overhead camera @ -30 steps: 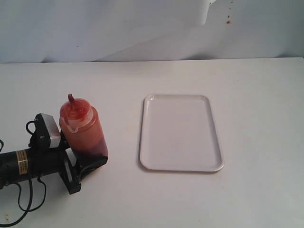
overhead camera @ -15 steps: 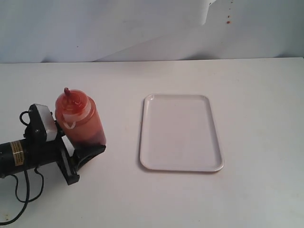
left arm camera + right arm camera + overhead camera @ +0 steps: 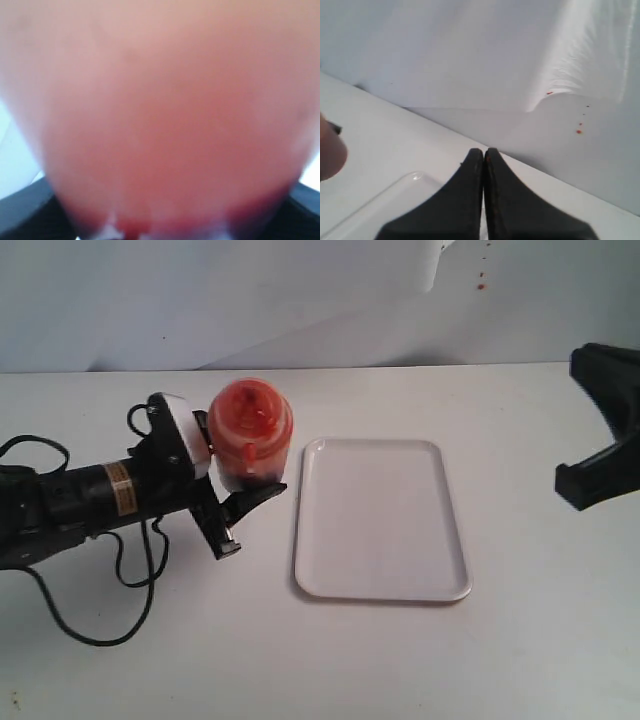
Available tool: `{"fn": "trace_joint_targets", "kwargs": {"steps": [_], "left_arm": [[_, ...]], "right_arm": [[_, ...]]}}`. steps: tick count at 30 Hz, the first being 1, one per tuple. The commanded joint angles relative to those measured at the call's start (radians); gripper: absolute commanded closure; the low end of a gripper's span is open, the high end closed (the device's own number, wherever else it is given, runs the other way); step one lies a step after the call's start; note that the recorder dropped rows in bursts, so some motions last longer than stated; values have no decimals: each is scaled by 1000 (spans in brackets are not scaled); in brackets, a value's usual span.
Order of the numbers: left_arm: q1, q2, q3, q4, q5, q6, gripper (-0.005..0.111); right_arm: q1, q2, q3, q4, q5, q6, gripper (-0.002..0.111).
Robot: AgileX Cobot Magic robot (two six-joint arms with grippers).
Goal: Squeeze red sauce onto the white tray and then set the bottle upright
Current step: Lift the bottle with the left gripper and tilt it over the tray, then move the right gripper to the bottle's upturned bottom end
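The bottle (image 3: 250,430) is off the table and tipped, so its domed top and nozzle face the exterior camera. It hangs just left of the white tray (image 3: 380,540). My left gripper (image 3: 245,490) is shut on its lower body. In the left wrist view the blurred red-orange bottle (image 3: 160,110) fills the picture, with dark fingers (image 3: 22,215) at the lower corners. Red sauce shows only inside the bottle; the tray looks bare. My right gripper (image 3: 580,360) is at the far right edge, and in its wrist view the right gripper (image 3: 484,152) is shut on nothing.
The white table (image 3: 330,660) runs back to a white backdrop, which carries a few small red spots (image 3: 480,283). In the right wrist view the same red spots (image 3: 578,131) are visible, along with one corner of the tray (image 3: 395,200). Black cables (image 3: 100,630) trail from the left arm.
My left arm has lifted the bottle, carried it right toward the tray and tipped it over. The right gripper has come into view at the right edge.
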Motion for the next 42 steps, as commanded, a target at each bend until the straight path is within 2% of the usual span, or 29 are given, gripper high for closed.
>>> {"fn": "trace_joint_targets", "kwargs": {"steps": [1,5,8,10,13,17,23,25,30,40,42], "left_arm": [[-94,-17,-72,-128,107,100,107],[-166,-17,-112,-280,226,249,107],[-214,-17,-139,-463,304,418,107],[-245,-17,-152,-613,327,552,107],[-283,-17,-152,-758,324,747,107],[-311,-17,-152,-841,332,877,107],[-311,-17,-152,-880,348,980,107],[-311,-17,-152,-918,348,1030,107],[-311,-17,-152,-952,346,1165,107],[-311,-17,-152,-955,329,1197,107],[-311,-17,-152,-955,327,1197,107]], "right_arm": [[42,63,-7,-17,-45,-42,108],[42,103,-7,-6,-89,-55,108],[42,133,-7,57,-107,-55,108],[42,160,-7,100,-108,-55,108],[40,200,-7,102,-108,-97,108],[40,246,-7,102,-114,-169,108],[40,260,-7,52,-152,-217,108],[42,260,-7,37,-152,-220,105],[42,260,-7,37,-177,-220,84],[42,260,-7,34,-259,-220,29],[42,260,-7,34,-268,-220,23]]}}
